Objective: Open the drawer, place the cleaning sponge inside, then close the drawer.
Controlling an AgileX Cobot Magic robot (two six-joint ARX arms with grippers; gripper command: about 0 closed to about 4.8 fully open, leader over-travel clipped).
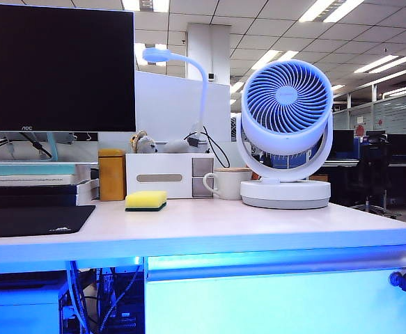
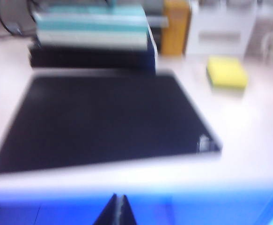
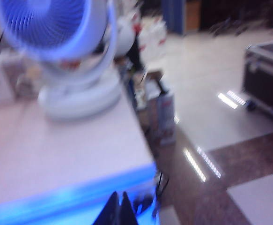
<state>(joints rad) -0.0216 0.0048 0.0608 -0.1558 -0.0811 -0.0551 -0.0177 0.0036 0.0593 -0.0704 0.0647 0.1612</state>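
One sponge (image 1: 145, 200), one mug (image 1: 225, 184), one fan (image 1: 286, 136), one drawer (image 1: 279, 299), two grippers shut.

A white desk fan (image 1: 286, 132) is standing on the tabletop (image 1: 258, 226), with a white mug (image 1: 225, 184) sitting just beside its base. Beyond the mug from the fan, a white organizer box (image 1: 162, 175) and an orange-yellow box (image 1: 111, 174) are standing side by side. Farther from the fan, a black mouse pad (image 1: 28, 220) is lying flat, and a dark monitor (image 1: 56, 66) is rising behind it.
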